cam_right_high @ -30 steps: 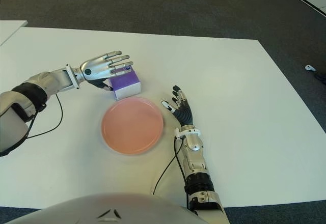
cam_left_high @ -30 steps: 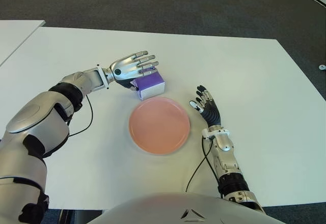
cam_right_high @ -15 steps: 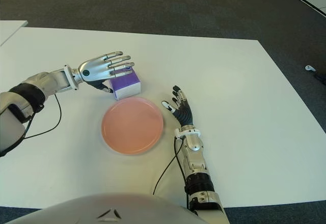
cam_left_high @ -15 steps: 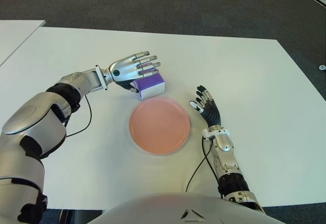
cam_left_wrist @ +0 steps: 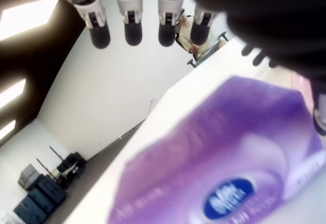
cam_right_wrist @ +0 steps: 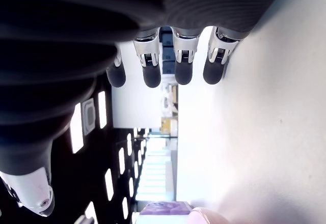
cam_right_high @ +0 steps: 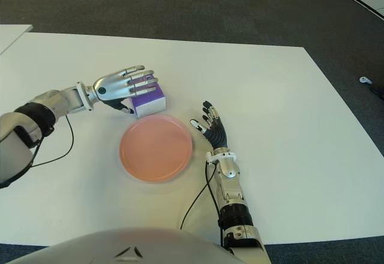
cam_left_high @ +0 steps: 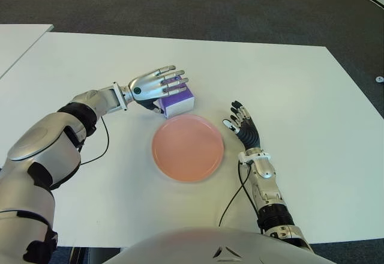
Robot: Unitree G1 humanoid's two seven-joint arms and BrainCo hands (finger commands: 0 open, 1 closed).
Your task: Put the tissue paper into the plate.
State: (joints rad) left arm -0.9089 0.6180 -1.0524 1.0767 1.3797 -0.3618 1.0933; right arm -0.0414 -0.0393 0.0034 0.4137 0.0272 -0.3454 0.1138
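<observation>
The tissue paper (cam_left_high: 177,101), a purple-topped pack with white sides, is lying on the white table (cam_left_high: 312,96) just left of the frame's centre in the left eye view, just beyond the upper left rim of the pink plate (cam_left_high: 188,147); whether pack and plate are touching cannot be told. The plate is being left bare, with the pack wholly outside it.

The left hand (cam_left_high: 157,84) is being held over the pack from the left side of the frame, its fingers (cam_left_high: 174,82) stretched out nearly straight across the purple top and its thumb tucked down at the pack's near-left edge. In the left wrist view the purple face of the pack (cam_left_wrist: 224,158) is filling the lower right of the frame, directly beneath the palm, while four fingertips (cam_left_wrist: 133,29) are showing extended and apart along the top edge, clear of the pack's surface. The fingers are thus spread rather than closed, and nothing is being clamped.

The right hand (cam_left_high: 243,125) is showing to the right of the plate, near its rim, with fingers (cam_right_wrist: 182,63) relaxed and apart and nothing being held.
</observation>
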